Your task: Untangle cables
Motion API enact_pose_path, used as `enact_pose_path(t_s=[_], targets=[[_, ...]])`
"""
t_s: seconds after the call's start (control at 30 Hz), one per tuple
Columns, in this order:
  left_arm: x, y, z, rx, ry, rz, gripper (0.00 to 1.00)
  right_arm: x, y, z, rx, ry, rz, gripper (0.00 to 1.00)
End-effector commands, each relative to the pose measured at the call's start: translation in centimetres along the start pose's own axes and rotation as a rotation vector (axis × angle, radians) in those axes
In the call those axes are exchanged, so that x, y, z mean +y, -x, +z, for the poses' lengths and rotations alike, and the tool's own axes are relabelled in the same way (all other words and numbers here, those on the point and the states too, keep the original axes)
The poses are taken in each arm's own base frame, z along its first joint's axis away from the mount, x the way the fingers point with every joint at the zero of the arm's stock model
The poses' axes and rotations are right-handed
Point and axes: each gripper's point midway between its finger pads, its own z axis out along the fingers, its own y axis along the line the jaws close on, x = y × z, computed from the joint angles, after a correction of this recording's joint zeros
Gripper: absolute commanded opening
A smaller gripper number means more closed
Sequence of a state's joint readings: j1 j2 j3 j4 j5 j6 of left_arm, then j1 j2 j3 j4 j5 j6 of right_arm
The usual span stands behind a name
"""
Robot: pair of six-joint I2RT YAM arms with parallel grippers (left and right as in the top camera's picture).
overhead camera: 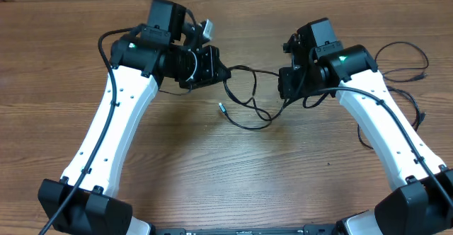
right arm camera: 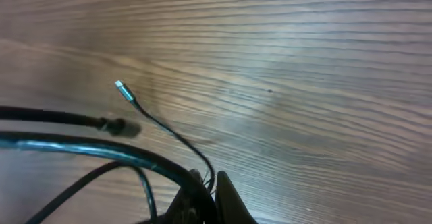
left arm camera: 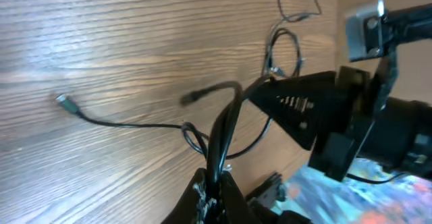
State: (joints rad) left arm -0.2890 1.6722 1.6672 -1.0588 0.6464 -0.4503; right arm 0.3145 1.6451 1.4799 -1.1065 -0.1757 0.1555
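Wooden counter [overhead camera: 212, 164], centre stage: left gripper [overhead camera: 207, 66] and right gripper [overhead camera: 287, 85] each pinched tight on the thin black cables [overhead camera: 249, 127], looped and crossed between them, so I'd judge untangling barely begun, strands not yet separated.

Cables [right arm camera: 88, 146] blurry, off-frame at left

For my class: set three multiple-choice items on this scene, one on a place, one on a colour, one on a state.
1. Where is the loose silvery plug? A) lying on the table B) dangling in air C) in a tray
2. What colour are the cables? A) white B) black C) red
3. The left fingers are: A) wide open B) shut on cables C) unseen
Answers: A, it rests on bare wood; B, every cord looks black; B, strands sit pinched between them.
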Motion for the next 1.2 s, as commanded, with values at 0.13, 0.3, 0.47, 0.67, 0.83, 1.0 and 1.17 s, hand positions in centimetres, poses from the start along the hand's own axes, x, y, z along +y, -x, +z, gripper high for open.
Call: enact_pose_path(t_s=[0.13, 0.3, 0.47, 0.67, 0.83, 1.0, 1.17], targets=[[0.9, 0.5, -1.0, -0.046, 0.073, 0.107, 0.04, -2.6, 0.4, 0.0, -0.026, -0.138, 0.077, 0.04], [1.7, 0.3, -1.1, -0.039, 0.117, 0.128, 0.04, -3.4, 0.5, -0.1, -0.035, -0.179, 0.081, 0.04], [2.2, 0.1, -1.1, -0.031, 0.143, 0.138, 0.04, -4.7, 0.5, -0.4, -0.044, -0.255, 0.095, 0.04], [2.3, 0.0, -1.1, -0.028, 0.144, 0.151, 0.04, -5.8, 0.4, -0.7, -0.052, -0.32, 0.116, 0.04], [2.3, 0.0, -1.1, -0.026, 0.144, 0.153, 0.04, -5.6, 0.5, -0.6, -0.052, -0.305, 0.116, 0.04], [1.7, -0.4, -0.8, -0.011, 0.13, 0.163, 0.04, -2.8, 0.1, 0.0, -0.013, -0.143, 0.07, 0.04], [1.4, -0.9, -0.2, 0.001, 0.146, 0.185, 0.1, 2.8, 0.6, -0.1, -0.008, 0.176, -0.002, 0.04]])
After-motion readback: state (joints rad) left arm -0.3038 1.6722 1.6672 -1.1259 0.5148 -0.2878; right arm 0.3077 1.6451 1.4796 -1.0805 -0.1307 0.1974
